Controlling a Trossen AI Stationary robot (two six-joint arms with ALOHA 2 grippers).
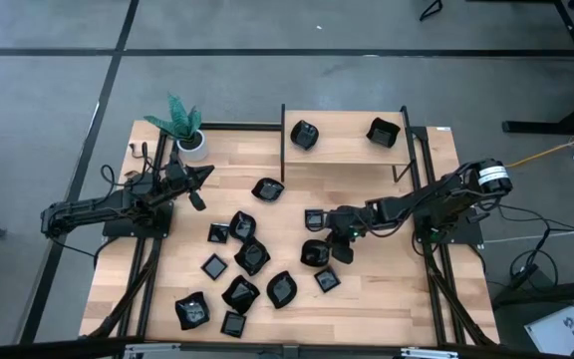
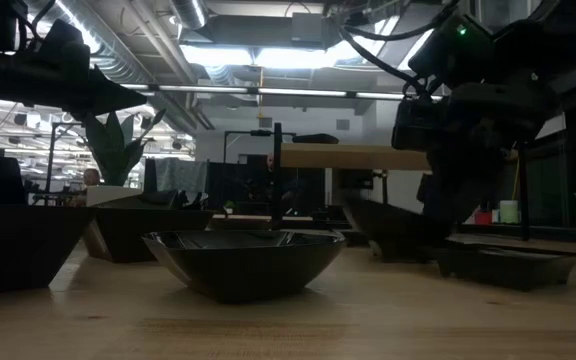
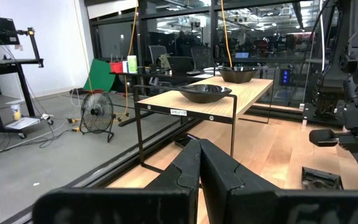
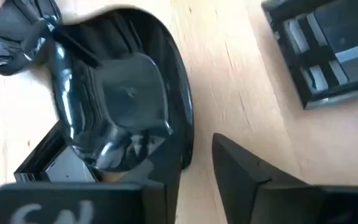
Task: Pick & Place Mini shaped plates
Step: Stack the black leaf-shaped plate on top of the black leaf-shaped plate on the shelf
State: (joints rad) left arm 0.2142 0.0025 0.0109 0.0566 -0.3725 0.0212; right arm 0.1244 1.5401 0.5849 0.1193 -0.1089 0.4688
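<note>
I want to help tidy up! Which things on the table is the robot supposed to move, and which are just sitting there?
For the job:
- black mini plates scattered on the table
- two plates already on the raised wooden shelf
- right gripper, jaws apart over a rounded plate

Just there:
- potted plant
- left gripper, shut, waiting nearby

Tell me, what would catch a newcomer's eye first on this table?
Probably the scatter of small glossy black dishes across the pale wooden table, with two more up on the low wooden shelf at the back. Next, the right arm's pincer, reaching to mid-table with its fingers spread over a rounded black dish. The small white pot with a green plant brightens the back left corner.
</note>
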